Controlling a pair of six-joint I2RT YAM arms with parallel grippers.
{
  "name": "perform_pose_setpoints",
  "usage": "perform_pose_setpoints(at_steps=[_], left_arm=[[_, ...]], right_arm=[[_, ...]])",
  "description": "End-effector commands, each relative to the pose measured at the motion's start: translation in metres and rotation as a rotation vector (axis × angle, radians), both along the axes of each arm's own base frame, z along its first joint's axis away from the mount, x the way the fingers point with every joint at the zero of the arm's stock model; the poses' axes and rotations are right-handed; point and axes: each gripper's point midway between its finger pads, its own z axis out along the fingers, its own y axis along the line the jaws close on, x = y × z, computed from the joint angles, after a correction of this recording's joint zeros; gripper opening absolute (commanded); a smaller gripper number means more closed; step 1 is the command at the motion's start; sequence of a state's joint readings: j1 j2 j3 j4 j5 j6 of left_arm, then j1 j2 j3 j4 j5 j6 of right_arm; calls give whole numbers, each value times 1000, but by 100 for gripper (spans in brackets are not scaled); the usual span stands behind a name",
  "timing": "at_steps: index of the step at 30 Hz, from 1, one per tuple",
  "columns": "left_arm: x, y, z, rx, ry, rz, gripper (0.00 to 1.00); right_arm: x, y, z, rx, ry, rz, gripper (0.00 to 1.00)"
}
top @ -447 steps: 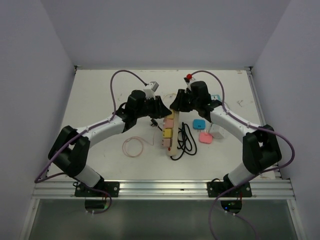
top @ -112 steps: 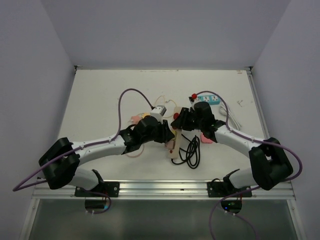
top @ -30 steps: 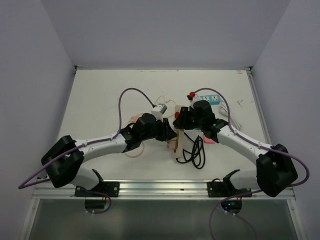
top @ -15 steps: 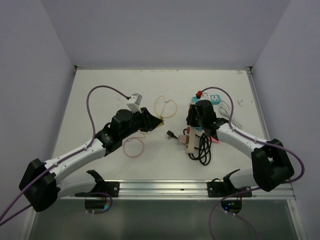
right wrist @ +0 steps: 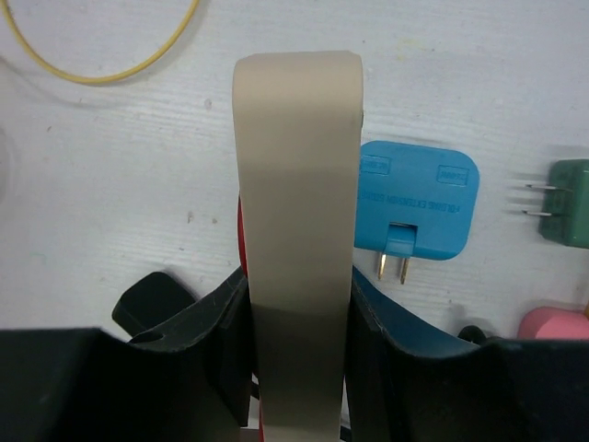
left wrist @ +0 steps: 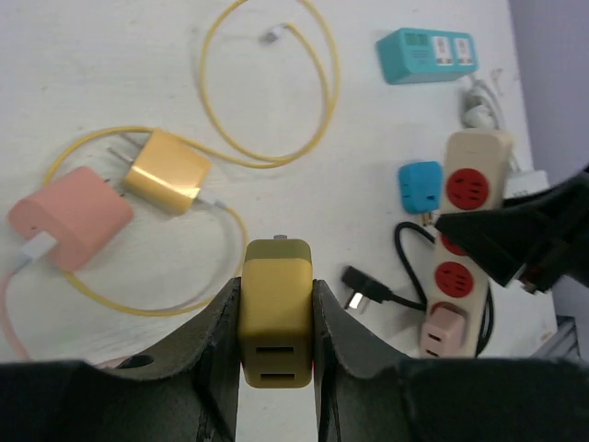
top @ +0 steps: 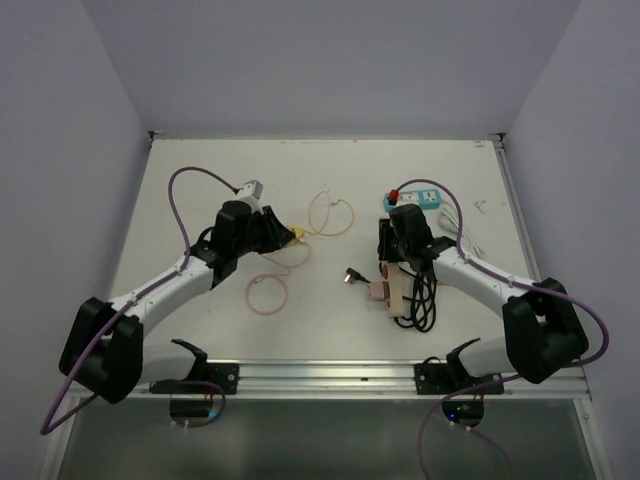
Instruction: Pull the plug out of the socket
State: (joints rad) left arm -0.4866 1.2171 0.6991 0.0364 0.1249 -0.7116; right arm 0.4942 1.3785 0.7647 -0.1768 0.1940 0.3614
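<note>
Since the earlier frame we are swinging our left end effector [left wrist: 276,308] farther toward the left edge of the surface [top: 190,190]. About halfway back, right of the middle, our right end effector [right wrist: 296,304] is clamping the beige socket strip [right wrist: 296,166]. Farther left, the left end effector is gripping the yellow plug [left wrist: 275,285], well apart from that strip.

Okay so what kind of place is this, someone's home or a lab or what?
Most likely a robotics lab test cell, not a home: a white table boxed in by plain walls, robot arms bolted to a metal rail, and a power strip with loose chargers laid out as props.
</note>
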Motion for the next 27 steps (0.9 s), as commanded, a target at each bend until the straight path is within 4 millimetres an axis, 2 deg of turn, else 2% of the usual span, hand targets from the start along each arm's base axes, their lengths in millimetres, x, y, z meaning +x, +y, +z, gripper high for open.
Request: perform_pose_setpoints(at_steps=[1,4,9,12,15,16,18,19,21,23,27], left_arm=[[23,1,-7,7,-4,-41,10],[45,-1,-22,36,25,-48,11],[67,-6,-38,52,26,-60,18],[74,-2,-48,59,39,-54,36],[76,5,-51,66,42,-56,48],[76,7,-49,70,34,-51,51],[76,12,-46,87,28,-43,65],[76,15,-40,93,13,-32,74],[74,20,-34,108,6,-26,83],[70,22,-19,104,-26,-24,92],[51,16,12,55,-78,-77,95]], right_arm=[[1,23,23,115,-31,71,0],[-1,34,26,167,-27,101,0],[-2,40,32,208,-35,109,0],[-4,45,39,242,-35,124,0],[-6,49,40,265,-29,128,0],[-6,50,40,268,-29,128,0],[-6,53,41,285,-28,133,0],[-6,54,41,289,-26,134,0],[-5,56,44,305,-27,133,0],[-5,58,48,318,-33,135,0],[-2,62,59,356,-44,114,0]])
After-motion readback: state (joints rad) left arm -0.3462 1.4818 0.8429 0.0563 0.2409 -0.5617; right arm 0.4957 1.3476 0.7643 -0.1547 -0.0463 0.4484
